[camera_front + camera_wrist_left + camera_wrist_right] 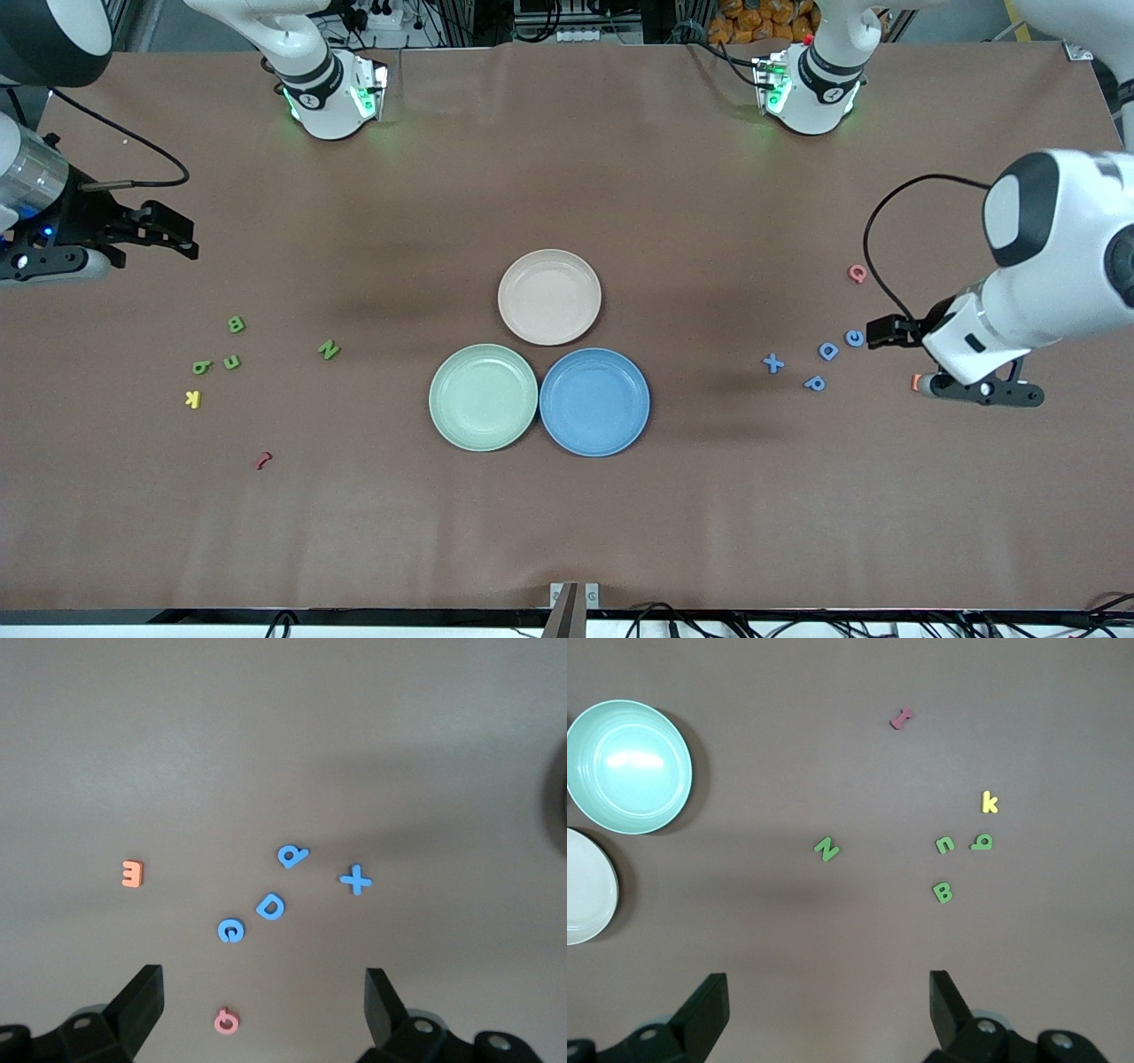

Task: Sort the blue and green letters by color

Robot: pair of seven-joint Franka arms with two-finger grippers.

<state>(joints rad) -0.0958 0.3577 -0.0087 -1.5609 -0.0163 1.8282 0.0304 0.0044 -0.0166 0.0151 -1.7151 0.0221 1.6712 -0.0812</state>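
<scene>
Both arms are hanging high, nothing picked yet.

Left gripper [261, 1014]: jaws standing wide, empty, over the table by the 4 blue letters. X [773, 363], P [814, 383], D [828, 351] and C [854, 338] are lying loose toward the left arm's end.

Right gripper [828, 1014]: equally wide, empty, over its own end of the table. The 4 green letters are sitting near it, N [329, 349] standing apart.

Advice: start with X or N, each clear of neighbours; drop straight down, straddle it, avoid pink Q [857, 273] and yellow K [192, 400]. Blue plate [594, 431] and green plate [483, 430] are waiting mid-table.
</scene>
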